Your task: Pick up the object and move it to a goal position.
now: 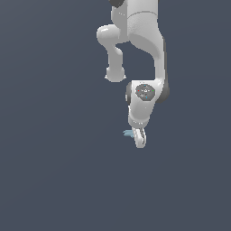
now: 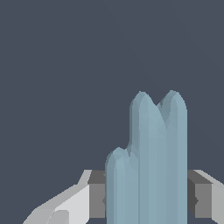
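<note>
The object (image 1: 128,133) is a tiny pale blue-teal piece with a jagged outline. In the exterior view it sticks out on the left side of the white gripper (image 1: 140,140), which points down at the end of the arm. In the wrist view the object (image 2: 148,157) fills the gap between the two fingers, with its lobed tips reaching past them. The grey pads (image 2: 98,199) press against both of its sides, so the gripper (image 2: 146,203) is shut on it. I cannot tell how high it is above the floor.
The white arm (image 1: 140,31) comes down from the top middle of the exterior view. Around it is only a plain dark grey-blue surface (image 1: 54,171) with no other objects and no visible goal marker.
</note>
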`<state>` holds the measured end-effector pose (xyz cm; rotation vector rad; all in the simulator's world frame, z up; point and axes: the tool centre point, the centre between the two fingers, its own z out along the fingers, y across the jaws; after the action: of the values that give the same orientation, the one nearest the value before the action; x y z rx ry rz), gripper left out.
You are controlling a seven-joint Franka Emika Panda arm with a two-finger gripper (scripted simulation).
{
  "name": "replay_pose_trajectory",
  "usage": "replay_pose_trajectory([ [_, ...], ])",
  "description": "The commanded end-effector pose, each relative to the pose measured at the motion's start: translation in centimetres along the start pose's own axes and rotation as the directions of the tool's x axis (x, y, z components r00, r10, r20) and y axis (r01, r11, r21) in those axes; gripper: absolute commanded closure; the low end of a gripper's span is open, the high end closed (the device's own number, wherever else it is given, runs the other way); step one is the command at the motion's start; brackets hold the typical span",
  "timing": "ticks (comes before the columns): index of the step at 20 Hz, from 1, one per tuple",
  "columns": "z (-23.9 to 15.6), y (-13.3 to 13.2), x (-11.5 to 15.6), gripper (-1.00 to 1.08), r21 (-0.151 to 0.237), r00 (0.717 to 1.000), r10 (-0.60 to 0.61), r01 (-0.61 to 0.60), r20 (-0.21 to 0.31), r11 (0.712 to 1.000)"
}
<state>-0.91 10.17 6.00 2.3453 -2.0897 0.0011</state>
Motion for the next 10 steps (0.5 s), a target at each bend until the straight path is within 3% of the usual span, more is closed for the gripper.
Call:
replay_pose_trajectory([
  [1, -2.0, -0.8, 0.0, 1.08, 0.001, 1.0, 0.0, 0.0, 0.0, 1.0],
  [10, -10.5, -4.4, 0.1, 1.08, 0.0, 1.0, 0.001, -0.001, -0.002, 1.0],
])
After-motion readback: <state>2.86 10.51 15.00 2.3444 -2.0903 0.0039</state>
